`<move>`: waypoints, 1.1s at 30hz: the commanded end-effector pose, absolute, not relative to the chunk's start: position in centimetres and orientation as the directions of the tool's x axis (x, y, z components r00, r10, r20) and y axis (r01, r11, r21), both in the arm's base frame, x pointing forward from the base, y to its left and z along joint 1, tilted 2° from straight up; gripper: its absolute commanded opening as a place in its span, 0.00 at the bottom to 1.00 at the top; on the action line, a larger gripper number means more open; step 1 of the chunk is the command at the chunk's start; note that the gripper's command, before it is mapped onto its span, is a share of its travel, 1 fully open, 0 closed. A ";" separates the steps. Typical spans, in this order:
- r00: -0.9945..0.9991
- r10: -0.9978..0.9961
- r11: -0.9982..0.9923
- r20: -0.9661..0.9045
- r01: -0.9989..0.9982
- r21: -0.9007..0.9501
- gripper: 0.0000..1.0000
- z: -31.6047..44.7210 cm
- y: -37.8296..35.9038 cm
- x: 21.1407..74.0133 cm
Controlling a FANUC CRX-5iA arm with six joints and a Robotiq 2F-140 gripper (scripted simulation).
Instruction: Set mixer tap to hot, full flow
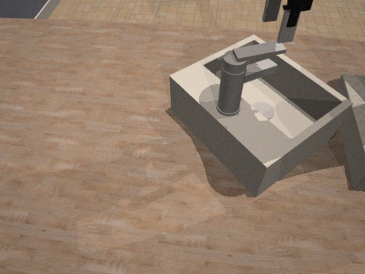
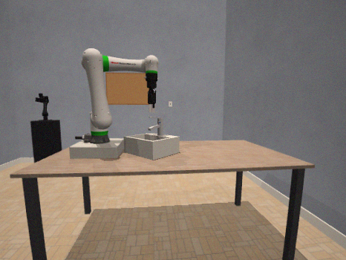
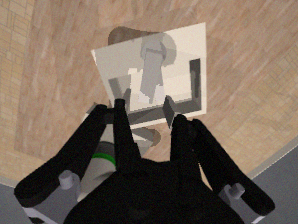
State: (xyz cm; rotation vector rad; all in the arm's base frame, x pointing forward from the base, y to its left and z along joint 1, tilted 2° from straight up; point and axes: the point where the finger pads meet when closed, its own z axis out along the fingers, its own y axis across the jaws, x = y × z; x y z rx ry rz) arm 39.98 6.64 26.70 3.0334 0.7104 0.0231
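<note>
A grey mixer tap (image 1: 229, 88) (image 2: 159, 126) stands on the rim of a white basin (image 1: 211, 129) (image 2: 156, 148) (image 3: 195, 35). Its lever (image 1: 258, 50) (image 3: 151, 75) lies low and points out over the spout (image 1: 262, 67). No red or blue dot shows in any view. My gripper (image 1: 278, 29) (image 2: 152, 108) (image 3: 147, 99) hangs above the lever's free end, pointing down, clear of it. Its fingers stand partly apart with nothing between them.
The basin sits on a wooden table (image 1: 98, 137) (image 2: 223, 156). The robot's grey base block (image 1: 354, 129) (image 2: 96, 150) stands right beside the basin. A pale round drain (image 1: 263, 110) lies in the basin floor.
</note>
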 end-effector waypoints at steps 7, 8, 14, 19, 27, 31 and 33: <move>0.896 0.444 -0.896 0.009 0.444 0.029 0.40 25.7 6.6 40.0; 0.896 0.444 -0.896 0.009 0.444 0.029 0.40 25.5 6.6 40.0; 0.896 0.444 -0.896 0.009 0.444 0.029 0.40 24.9 6.6 40.0; 0.896 0.444 -0.896 0.009 0.444 0.029 0.40 24.6 6.6 40.1; 0.896 0.444 -0.896 0.009 0.444 0.029 0.40 24.5 6.6 40.1; 0.896 0.444 -0.896 0.009 0.444 0.029 0.40 24.5 6.6 40.1; 0.896 0.444 -0.896 0.009 0.444 0.029 0.40 24.5 6.6 40.1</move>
